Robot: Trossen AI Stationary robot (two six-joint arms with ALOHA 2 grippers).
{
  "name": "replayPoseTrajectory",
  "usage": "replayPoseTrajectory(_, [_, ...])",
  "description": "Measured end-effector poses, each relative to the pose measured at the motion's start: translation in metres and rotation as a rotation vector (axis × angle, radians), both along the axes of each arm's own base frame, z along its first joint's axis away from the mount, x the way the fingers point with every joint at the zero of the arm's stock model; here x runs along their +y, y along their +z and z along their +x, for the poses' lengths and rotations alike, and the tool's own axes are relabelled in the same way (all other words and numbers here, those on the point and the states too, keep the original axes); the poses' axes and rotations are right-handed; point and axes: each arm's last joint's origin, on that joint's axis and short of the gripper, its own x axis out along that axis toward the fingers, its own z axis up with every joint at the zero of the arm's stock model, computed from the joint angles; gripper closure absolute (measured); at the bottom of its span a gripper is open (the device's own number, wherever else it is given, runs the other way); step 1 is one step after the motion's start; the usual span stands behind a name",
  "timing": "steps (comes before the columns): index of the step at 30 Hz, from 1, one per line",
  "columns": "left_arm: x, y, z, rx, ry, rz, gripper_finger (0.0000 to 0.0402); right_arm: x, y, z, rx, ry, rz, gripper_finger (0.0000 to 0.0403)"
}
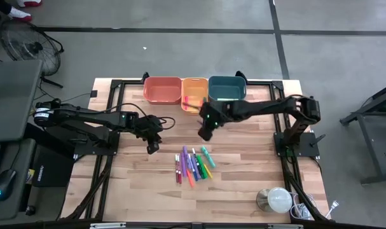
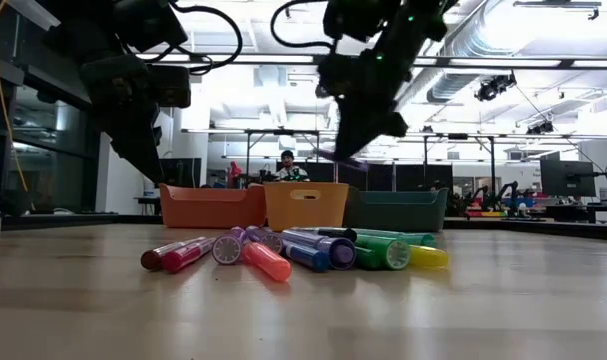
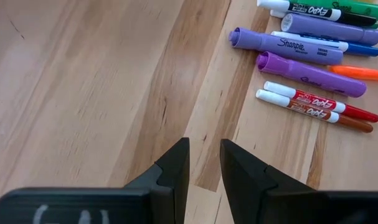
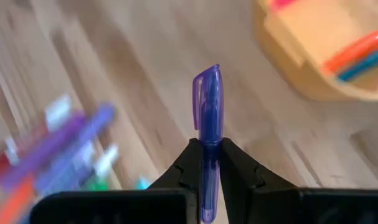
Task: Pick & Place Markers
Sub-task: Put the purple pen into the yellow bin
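- Purple marker [image 4: 207,118]: pinched at mid-barrel by right gripper [image 4: 207,163], capped end standing clear of the fingertips, carried above the table between the pile and the bins
- Remaining markers [image 1: 194,165]: loose pile, mid-table
- Handling, judged: light, rigid, smooth plastic; likely to roll or slip; grip across the barrel's middle
- Left gripper [image 3: 204,163]: empty, fingers slightly parted, hanging beside the pile
- Yellow bin [image 1: 193,94]: already holds markers
- Surface: pale wooden table [image 1: 243,172]
- Room: open workshop, a person seated far behind

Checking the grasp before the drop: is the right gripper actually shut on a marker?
Shut on it. The right gripper has both fingers pressed against a purple marker, whose cap sticks out beyond them.
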Motion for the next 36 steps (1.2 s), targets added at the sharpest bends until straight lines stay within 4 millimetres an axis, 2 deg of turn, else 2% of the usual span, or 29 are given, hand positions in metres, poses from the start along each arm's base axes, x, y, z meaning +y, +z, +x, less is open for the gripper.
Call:
replayPoseTrajectory(9, [0.001,0.001,0.001,-0.013,-0.008,0.037,0.0314,-0.049,0.010,0.007,-0.229,-0.261,0.083,0.0379])
replayPoseTrajectory(15, [0.002,0.003,0.004,-0.049,-0.006,0.089,0.0314,-0.080,0.010,-0.002,-0.255,-0.439,0.075,0.0379])
replayPoseTrajectory(20, [0.003,0.005,0.006,-0.079,0.014,0.125,0.0314,-0.100,0.010,-0.006,-0.294,-0.511,0.074,0.0379])
replayPoseTrajectory(24, [0.005,0.007,0.009,-0.110,0.031,0.165,0.0314,-0.111,-0.003,0.000,-0.319,-0.553,0.112,0.0379])
replayPoseTrajectory(31, [0.006,0.008,0.010,-0.124,0.031,0.209,0.0314,-0.116,-0.033,0.016,-0.340,-0.586,0.196,0.0379])
replayPoseTrajectory(36, [0.006,0.008,0.010,-0.121,0.026,0.213,0.0314,-0.117,-0.035,0.017,-0.342,-0.611,0.166,0.0375])
